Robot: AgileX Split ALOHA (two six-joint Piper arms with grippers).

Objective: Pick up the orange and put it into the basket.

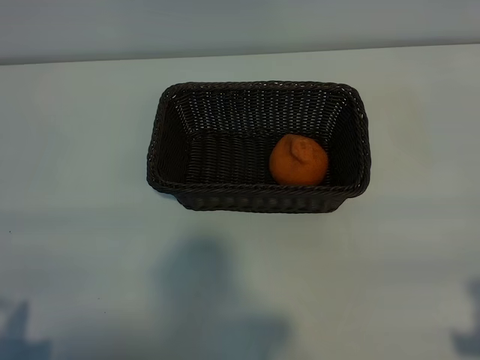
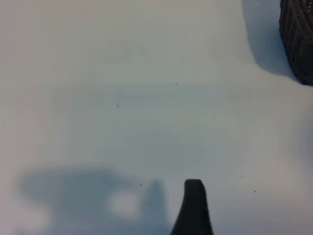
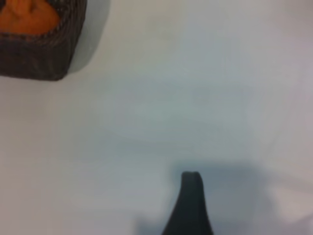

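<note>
Task done by the look of it: orange (image 1: pixel 298 160) resting inside the basket (image 1: pixel 255 201), right of centre frame, on the worktop (image 1: pixel 75 150), both arms' jaws wide, holding nothing, well apart from it.

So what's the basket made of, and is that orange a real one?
The basket looks like dark brown woven wicker or a plastic copy; thin strands criss-cross its walls and a braided rim runs round the top. The orange inside has a dull, matte skin with a lumpy knob on top. It could be real fruit or a toy; the pictures can't settle that.
</note>
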